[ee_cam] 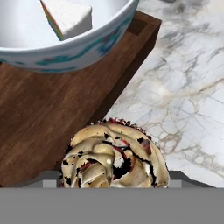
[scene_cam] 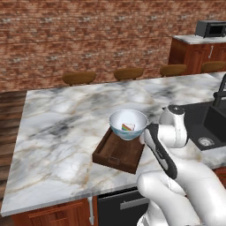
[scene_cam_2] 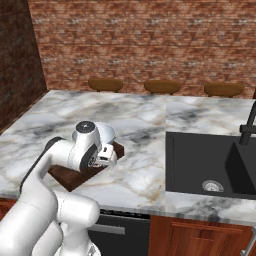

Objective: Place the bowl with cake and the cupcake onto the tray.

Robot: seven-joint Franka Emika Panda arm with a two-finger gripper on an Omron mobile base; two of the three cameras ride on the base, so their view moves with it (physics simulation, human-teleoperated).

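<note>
The bowl with cake (scene_cam: 128, 124) stands on the far end of the dark wooden tray (scene_cam: 115, 154), the rainbow wedge (ee_cam: 68, 17) inside it. My gripper (ee_cam: 114, 180) holds the cupcake (ee_cam: 114, 157), brown with swirled pale frosting, between its fingers. The cupcake hangs just above the tray's right rim (ee_cam: 127, 74), partly over the wood and partly over the marble. In the right base view my hand (scene_cam_2: 106, 157) sits low at the tray's (scene_cam_2: 70, 179) near right side, with the bowl (scene_cam_2: 105, 131) just behind it.
The tray lies on a marble island counter (scene_cam: 62, 128). A black sink (scene_cam_2: 210, 160) with a dark tap (scene_cam_2: 247, 130) is set in the counter to the right. Several wooden stools (scene_cam: 79, 78) line the far edge before a brick wall.
</note>
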